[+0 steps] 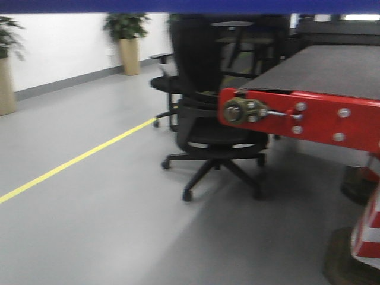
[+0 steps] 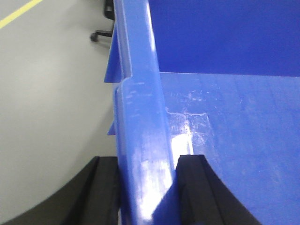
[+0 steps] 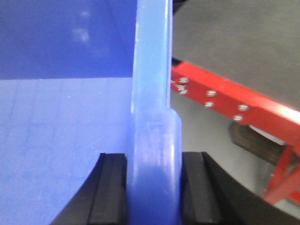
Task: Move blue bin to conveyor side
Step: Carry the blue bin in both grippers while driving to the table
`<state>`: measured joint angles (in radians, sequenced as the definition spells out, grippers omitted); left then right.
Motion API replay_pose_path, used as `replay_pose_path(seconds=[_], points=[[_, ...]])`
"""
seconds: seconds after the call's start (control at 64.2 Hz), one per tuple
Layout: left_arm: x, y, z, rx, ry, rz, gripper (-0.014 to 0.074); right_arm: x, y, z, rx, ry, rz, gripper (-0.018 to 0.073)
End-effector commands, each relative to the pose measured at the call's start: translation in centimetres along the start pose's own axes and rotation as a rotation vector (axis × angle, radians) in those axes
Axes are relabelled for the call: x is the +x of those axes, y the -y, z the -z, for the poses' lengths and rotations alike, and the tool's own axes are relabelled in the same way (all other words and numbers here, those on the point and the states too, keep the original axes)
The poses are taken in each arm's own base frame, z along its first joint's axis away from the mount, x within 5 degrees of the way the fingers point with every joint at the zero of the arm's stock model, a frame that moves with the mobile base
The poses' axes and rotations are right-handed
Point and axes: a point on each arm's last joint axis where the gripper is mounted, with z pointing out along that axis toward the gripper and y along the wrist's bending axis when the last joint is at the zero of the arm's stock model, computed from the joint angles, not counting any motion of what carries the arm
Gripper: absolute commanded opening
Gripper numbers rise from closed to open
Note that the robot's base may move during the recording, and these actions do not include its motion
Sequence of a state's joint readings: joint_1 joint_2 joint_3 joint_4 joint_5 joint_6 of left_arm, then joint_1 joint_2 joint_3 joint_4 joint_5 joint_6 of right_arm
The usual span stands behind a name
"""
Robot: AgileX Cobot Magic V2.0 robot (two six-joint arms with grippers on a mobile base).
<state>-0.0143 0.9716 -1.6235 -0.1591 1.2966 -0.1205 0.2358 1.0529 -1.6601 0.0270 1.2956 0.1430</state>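
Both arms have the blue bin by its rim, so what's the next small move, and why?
Probably keep both grippers shut and ease the blue bin rightward toward the conveyor. The left gripper and right gripper each clamp a side rim, the belt lies just past the right-hand wall, and the office chair blocks the way straight ahead.

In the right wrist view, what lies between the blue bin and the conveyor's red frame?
Only bare grey floor shows between the blue bin and the conveyor in the right wrist view; nothing stands in that gap.
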Motion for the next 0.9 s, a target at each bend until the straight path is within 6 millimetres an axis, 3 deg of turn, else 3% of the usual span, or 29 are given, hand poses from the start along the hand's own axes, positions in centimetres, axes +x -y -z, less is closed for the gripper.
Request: replay_pose_path(seconds=[0.0,0.889], points=[[-0.78,0.06,1.26,-0.010,0.128,-0.037,-0.0020,-1.01,0.52,1.10,0.055,0.139,0.033,-0.0080],[-0.80,0.05,1.18,-0.011,0.126,-0.036,-0.0020,-1.01,0.52,1.10,0.055,0.139,0.033,-0.0080]])
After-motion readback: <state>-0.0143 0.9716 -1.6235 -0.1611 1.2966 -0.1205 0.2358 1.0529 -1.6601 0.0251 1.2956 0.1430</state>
